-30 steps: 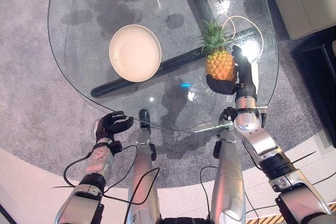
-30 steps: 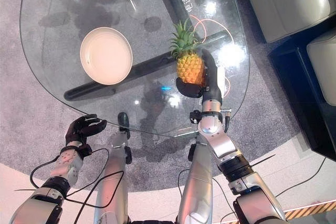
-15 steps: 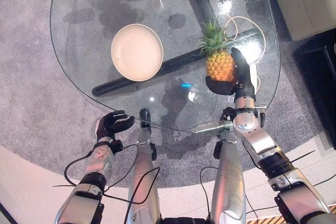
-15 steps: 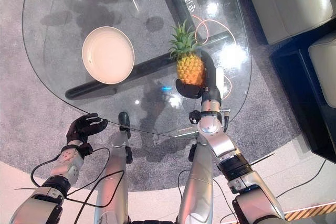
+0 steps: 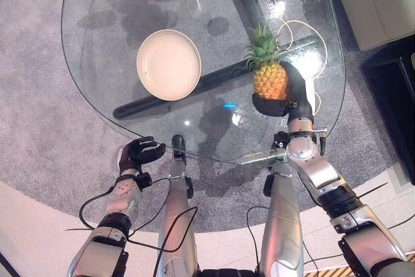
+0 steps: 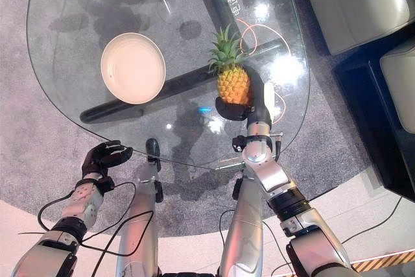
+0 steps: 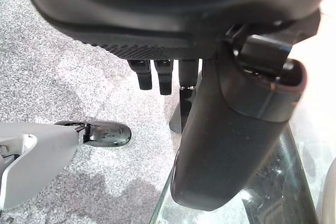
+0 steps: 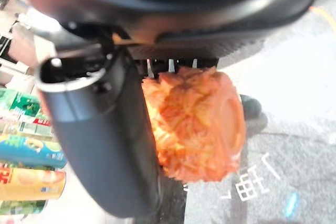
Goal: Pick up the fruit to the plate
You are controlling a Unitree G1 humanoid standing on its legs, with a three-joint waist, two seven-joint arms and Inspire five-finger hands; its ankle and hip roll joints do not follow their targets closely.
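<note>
Right robot hand curled round pineapple on glass counter, well right of plate, left robot hand open, holding nothing

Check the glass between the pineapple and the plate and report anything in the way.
Nothing visible blocks it. The right hand is wrapped round the orange pineapple, and the stretch of round glass table over to the cream plate is bare.

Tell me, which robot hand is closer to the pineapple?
The right. The right robot hand is curled round the pineapple on the glass table. The left robot hand sits far off, at the table's near edge, below the plate.
</note>
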